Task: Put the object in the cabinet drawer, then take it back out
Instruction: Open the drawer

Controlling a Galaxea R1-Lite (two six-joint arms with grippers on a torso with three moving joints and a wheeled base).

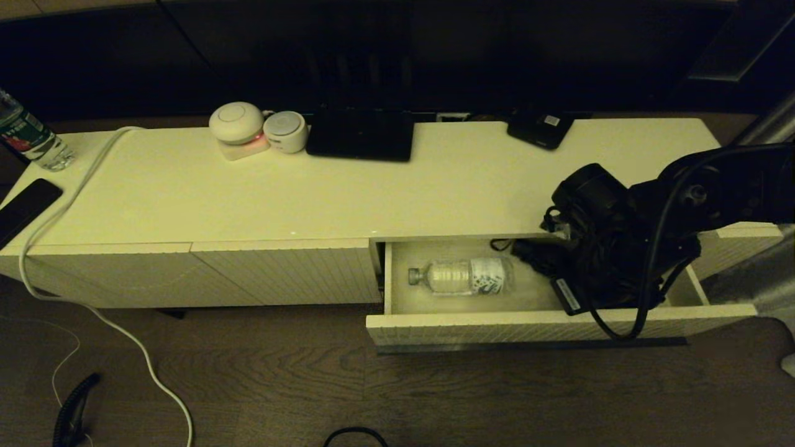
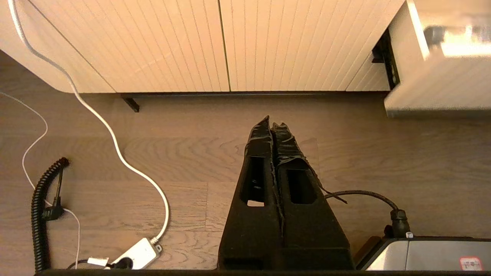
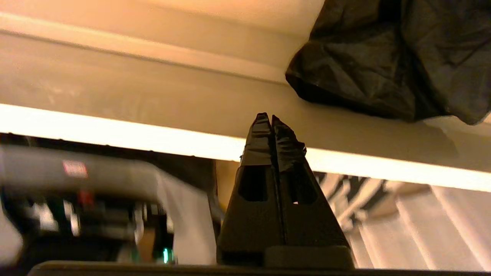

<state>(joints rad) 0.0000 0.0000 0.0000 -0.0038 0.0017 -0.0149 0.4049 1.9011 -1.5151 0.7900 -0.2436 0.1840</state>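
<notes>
The cabinet drawer [image 1: 528, 320] stands pulled out at the right of the cream cabinet, with a dark handle strip [image 1: 534, 344] under its ribbed front. A clear plastic water bottle [image 1: 463, 276] lies on its side in the drawer, cap pointing left, with nothing touching it. My right arm [image 1: 621, 236] reaches down into the drawer to the right of the bottle, and its wrist hides the fingers in the head view. The right gripper [image 3: 271, 115] is shut and empty, close to the drawer's bright rim [image 3: 115, 132]. My left gripper [image 2: 271, 124] is shut and empty, parked above the floor.
A crumpled black umbrella [image 3: 383, 57] lies in the drawer by the right gripper. The cabinet top [image 1: 435, 186] carries two white round devices [image 1: 236, 124], a black tablet [image 1: 360, 133], a second bottle [image 1: 31, 139] and a phone [image 1: 25, 208]. A white cable [image 1: 93, 304] and a coiled cord [image 2: 38, 214] trail over the floor.
</notes>
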